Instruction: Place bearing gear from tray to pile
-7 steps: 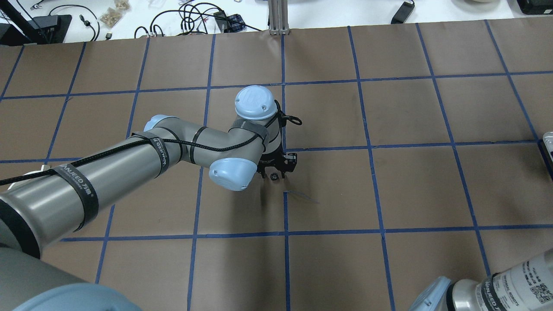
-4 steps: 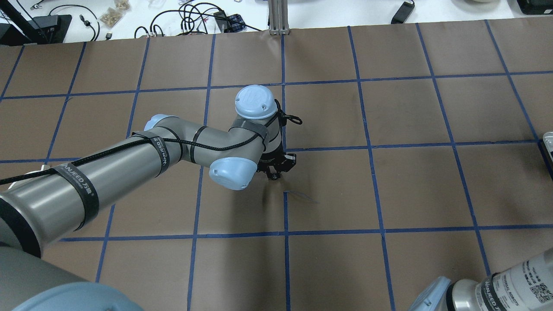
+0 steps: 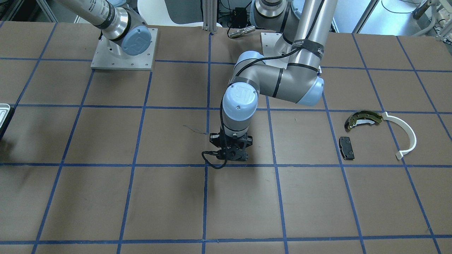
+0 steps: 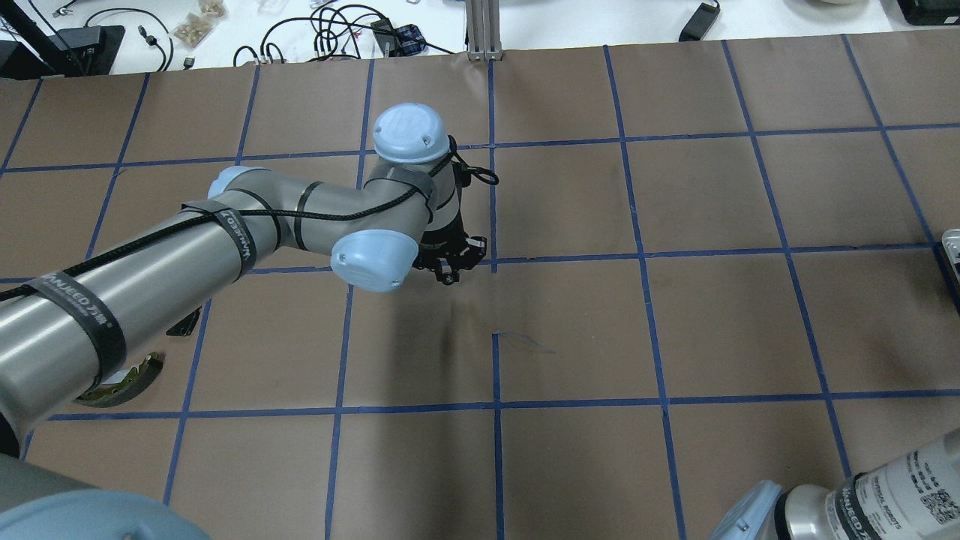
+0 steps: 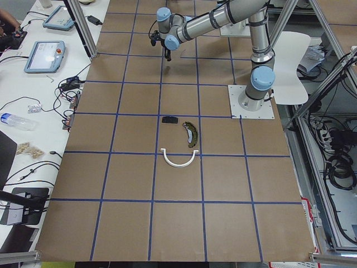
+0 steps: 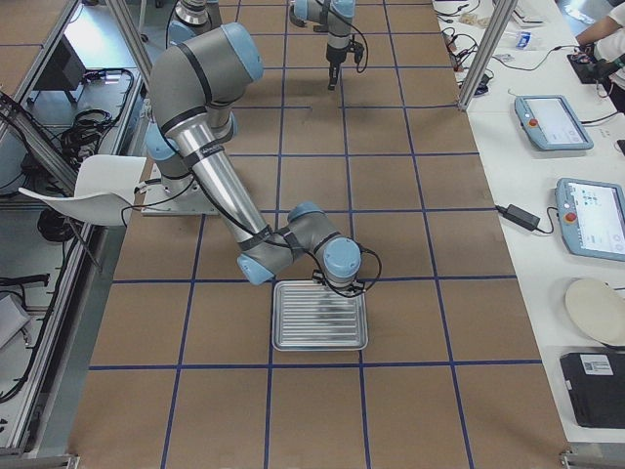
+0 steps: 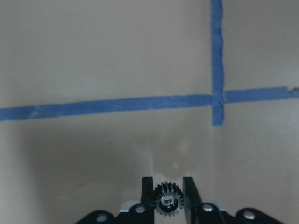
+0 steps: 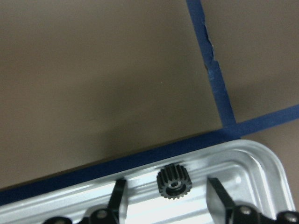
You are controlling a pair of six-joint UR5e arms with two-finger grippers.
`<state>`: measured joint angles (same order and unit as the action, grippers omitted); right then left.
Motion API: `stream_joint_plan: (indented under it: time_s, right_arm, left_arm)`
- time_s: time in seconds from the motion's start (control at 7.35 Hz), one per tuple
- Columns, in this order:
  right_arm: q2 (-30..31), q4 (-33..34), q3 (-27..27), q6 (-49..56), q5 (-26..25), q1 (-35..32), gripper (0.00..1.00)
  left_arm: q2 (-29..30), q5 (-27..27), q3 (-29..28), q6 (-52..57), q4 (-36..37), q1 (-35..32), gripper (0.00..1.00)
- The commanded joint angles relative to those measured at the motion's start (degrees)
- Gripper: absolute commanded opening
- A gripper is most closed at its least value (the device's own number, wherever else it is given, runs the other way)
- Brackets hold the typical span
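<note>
Left hand pinches a small black gear above mid-table, seemingly mid-carry (right hand hangs spread around a second gear in the tray). Next likely needs a sweep to the pile, then a low release.

1. Left gripper, bearing gear clamped, hangs above bare surface; nothing stands between it and the pile.
2. Pile: black pad and brake shoe nearer, white arc beyond, touching the shoe; only the pad stands apart.
3. Right gripper occupies the tray corner, fingers spread around a second gear.
</note>
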<state>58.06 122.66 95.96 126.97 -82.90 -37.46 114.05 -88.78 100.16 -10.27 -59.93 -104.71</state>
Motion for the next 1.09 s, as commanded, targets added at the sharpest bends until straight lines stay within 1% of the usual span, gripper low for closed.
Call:
stream_joint_plan:
  time_s: [0.0, 0.27, 0.41, 0.54, 0.68, 0.82, 0.95]
  right_arm:
    - [-0.06, -0.05, -0.07, -1.98, -0.33, -0.16, 0.48]
    - [0.03, -0.14, -0.07, -2.08, -0.25, -0.25, 0.48]
    - [0.03, -0.14, -0.07, -2.26, -0.07, -0.25, 0.48]
    - [0.21, -0.14, -0.07, -2.26, -0.07, -0.25, 0.48]
    - [0.38, -0.14, -0.07, -2.52, -0.07, -0.33, 0.44]
    - [0.56, -0.14, -0.07, -3.22, -0.33, -0.33, 0.32]
    - [0.56, -0.14, -0.07, -3.22, -0.42, -0.33, 0.26]
  left_arm:
    - [-2.59, -2.62, -5.83, 10.14, -10.69, 10.61, 0.0]
    - [-3.66, -6.92, -5.68, 22.08, -12.14, 21.33, 0.0]
    - [-4.09, -7.02, -4.55, 29.01, -11.97, 28.17, 0.0]
    - [-4.97, -7.02, -3.75, 31.16, -12.14, 33.99, 0.0]
    - [-4.19, -6.85, -2.27, 31.97, -11.53, 38.74, 0.0]
    - [-3.66, -6.76, -1.03, 36.41, -11.01, 43.05, 0.0]
    - [-3.48, -6.67, -0.15, 41.42, -10.91, 46.23, 0.0]
